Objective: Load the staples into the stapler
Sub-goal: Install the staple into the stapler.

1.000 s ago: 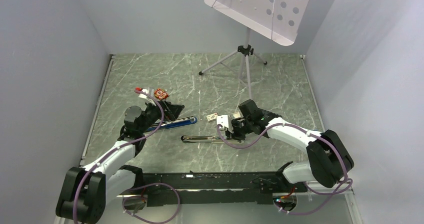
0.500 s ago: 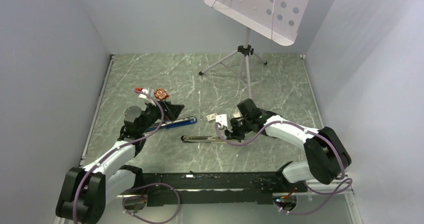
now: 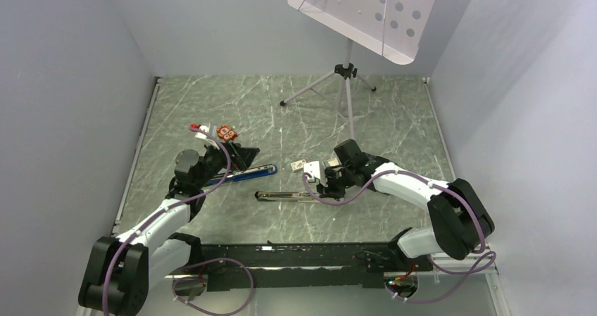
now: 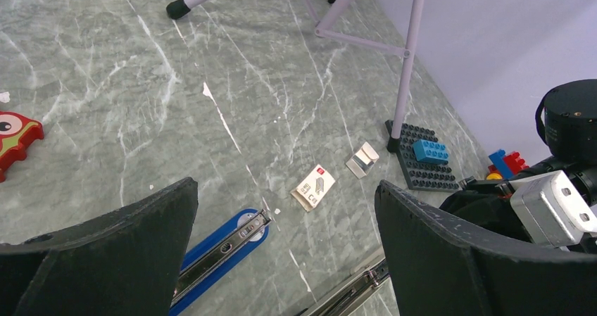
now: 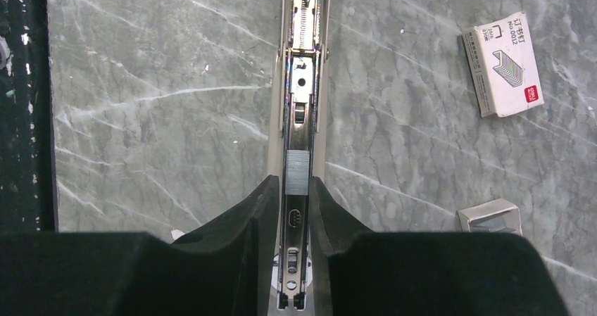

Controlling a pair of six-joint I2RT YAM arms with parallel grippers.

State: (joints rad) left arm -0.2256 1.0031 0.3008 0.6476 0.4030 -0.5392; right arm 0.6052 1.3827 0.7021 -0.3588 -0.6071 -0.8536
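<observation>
**Staple strip is in the rail, right claw easing off**

Left side first: the left gripper (image 4: 285, 189) hangs wide open above the blue stapler (image 4: 218, 249), holding nothing. It hasn't budged in the last second.

In the middle of the table, the open stapler (image 5: 301, 84) lies flat with its silver rail exposed. The staples (image 5: 297, 162) sit down inside that rail, lined up with the channel.

The right gripper (image 5: 296, 182) straddles the rail at the near end of the strip, jaws narrow. It has barely moved over the last second and seems to be loosening. I honestly can't tell if the pads still pinch the strip or just flank it.

Further back, the staple box (image 5: 503, 62) lies well apart from the rail.

My read: the drop-in is basically done. What's left is backing the claw off and closing the stapler.
</observation>
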